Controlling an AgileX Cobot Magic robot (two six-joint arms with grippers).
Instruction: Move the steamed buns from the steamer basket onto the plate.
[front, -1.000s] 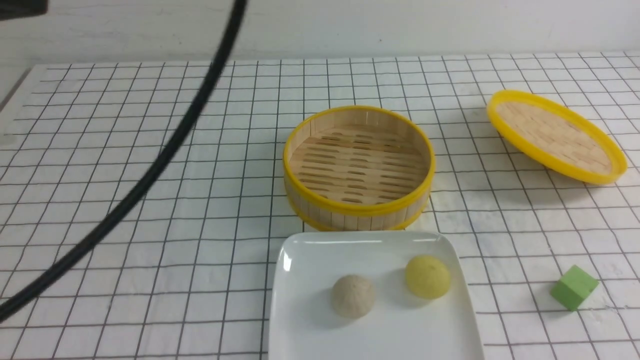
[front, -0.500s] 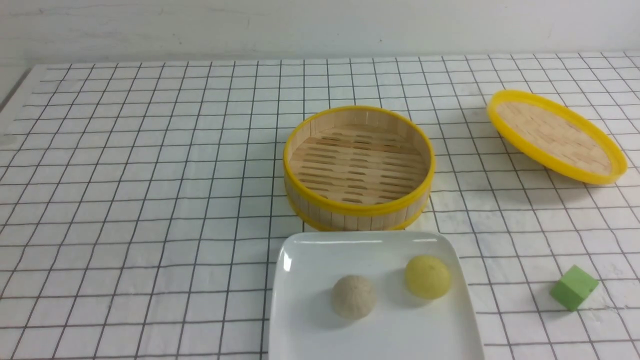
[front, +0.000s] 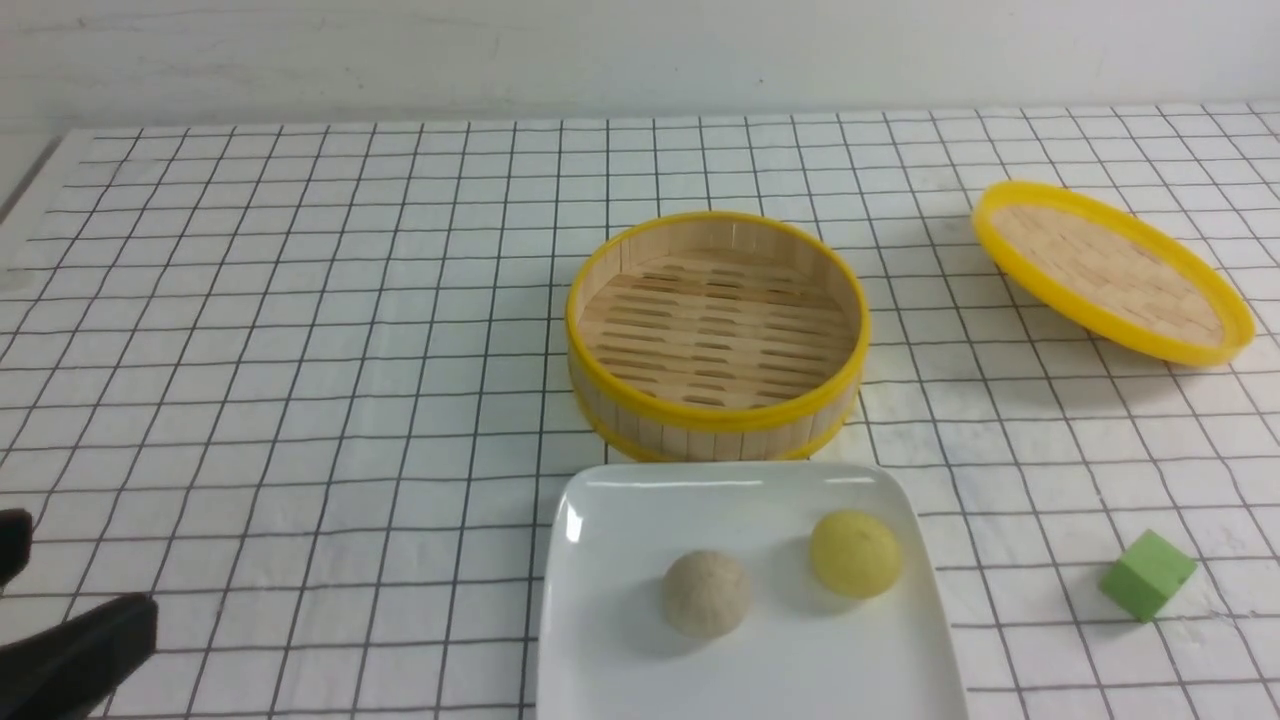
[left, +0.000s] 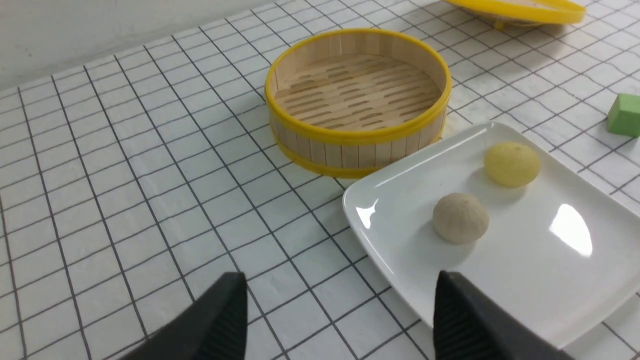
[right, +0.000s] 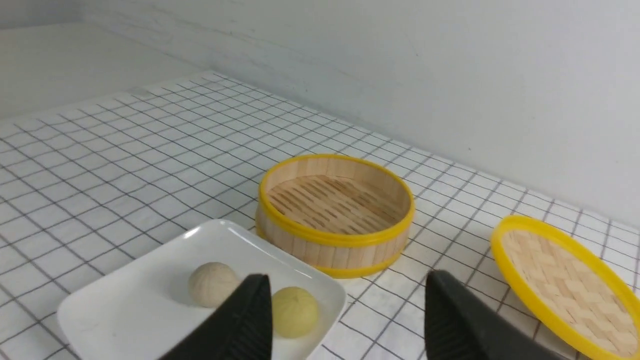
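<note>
Steamed buns (front: 706, 592) on plate (front: 620, 540), inside rim; left gripper (left: 340, 287), right gripper (right: 347, 282) apart.

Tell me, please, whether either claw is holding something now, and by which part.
Nothing is held. The left claw and the right claw are both open and empty; the beige bun and the yellow bun lie free on the plate.
</note>
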